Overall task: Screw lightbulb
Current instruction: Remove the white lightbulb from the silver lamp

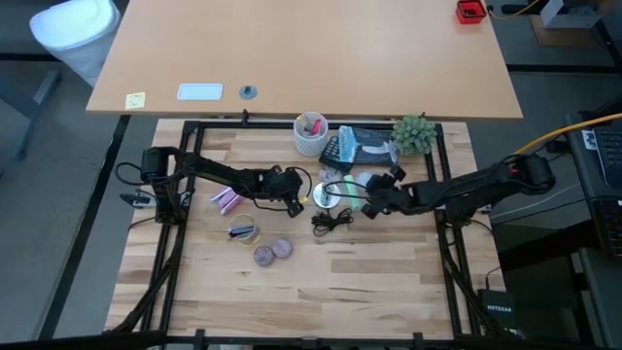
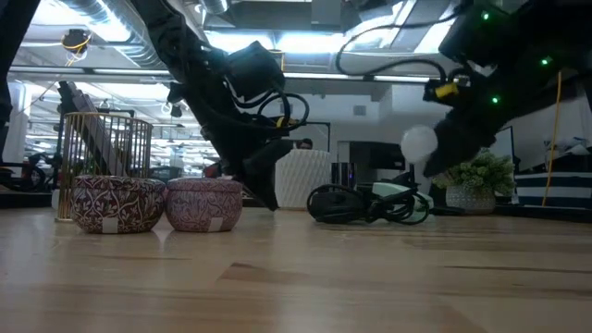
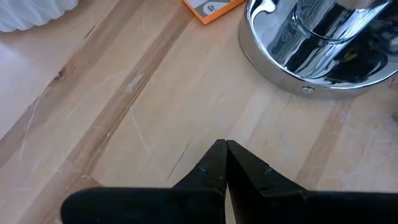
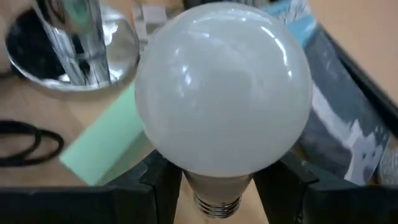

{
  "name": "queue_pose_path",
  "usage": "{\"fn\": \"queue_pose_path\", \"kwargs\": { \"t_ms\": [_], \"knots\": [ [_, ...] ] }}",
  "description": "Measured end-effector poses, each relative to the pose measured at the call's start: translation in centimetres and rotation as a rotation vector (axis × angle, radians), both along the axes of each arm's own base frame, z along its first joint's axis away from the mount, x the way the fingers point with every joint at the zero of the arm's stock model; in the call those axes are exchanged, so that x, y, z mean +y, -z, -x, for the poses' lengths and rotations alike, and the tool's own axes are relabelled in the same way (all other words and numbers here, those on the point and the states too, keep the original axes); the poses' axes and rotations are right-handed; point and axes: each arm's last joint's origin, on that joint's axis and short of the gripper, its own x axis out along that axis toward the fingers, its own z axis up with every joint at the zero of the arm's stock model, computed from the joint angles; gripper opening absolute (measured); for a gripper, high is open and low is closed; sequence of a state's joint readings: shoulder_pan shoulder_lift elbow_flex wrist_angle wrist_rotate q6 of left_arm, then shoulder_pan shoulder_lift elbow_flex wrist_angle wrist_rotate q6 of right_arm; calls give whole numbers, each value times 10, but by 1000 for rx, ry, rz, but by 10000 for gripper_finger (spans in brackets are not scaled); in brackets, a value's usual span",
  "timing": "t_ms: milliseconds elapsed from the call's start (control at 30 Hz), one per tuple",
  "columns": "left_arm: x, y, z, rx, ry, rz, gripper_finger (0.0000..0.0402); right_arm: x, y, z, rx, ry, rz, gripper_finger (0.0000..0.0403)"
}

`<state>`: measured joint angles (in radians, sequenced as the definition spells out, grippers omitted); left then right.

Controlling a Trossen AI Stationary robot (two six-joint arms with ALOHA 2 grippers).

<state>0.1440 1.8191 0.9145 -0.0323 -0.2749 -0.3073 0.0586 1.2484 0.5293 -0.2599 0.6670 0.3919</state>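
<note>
My right gripper [image 1: 369,201] is shut on the white lightbulb [image 4: 224,87], whose silvery screw base [image 4: 217,204] points back toward the wrist. In the low view the bulb [image 2: 418,141] hangs above the table. A chrome lamp base [image 1: 330,192] with a shiny stem stands on the table just left of the bulb; it also shows in the left wrist view [image 3: 314,46] and the right wrist view [image 4: 68,43]. My left gripper [image 3: 224,152] is shut and empty over bare wood, close to the lamp base's left side [image 1: 293,192]. My right gripper pinches the bulb's narrow neck [image 4: 217,180], just above the screw base, between its two fingers [image 4: 158,180]. The fingers come from the table's right. The rounded dome sticks out past the fingertips toward the lamp base. The bulb is lifted clear of the table.
A black cable [image 1: 335,222] lies coiled in front of the lamp base. Two purple discs [image 1: 273,251] sit nearer the front. A white cup of pens [image 1: 311,133], a blue pack [image 1: 364,146] and a small plant [image 1: 415,134] stand at the back; a green box lies beside the lamp base.
</note>
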Motion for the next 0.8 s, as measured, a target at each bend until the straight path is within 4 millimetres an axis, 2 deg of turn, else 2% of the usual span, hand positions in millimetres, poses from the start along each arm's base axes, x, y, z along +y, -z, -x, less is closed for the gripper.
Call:
{"fn": "queue_pose_path", "kwargs": {
  "t_ms": [800],
  "knots": [
    [0,0,0,-1,1,1,0,1,41,-6,213,7,-27,177]
  ]
}}
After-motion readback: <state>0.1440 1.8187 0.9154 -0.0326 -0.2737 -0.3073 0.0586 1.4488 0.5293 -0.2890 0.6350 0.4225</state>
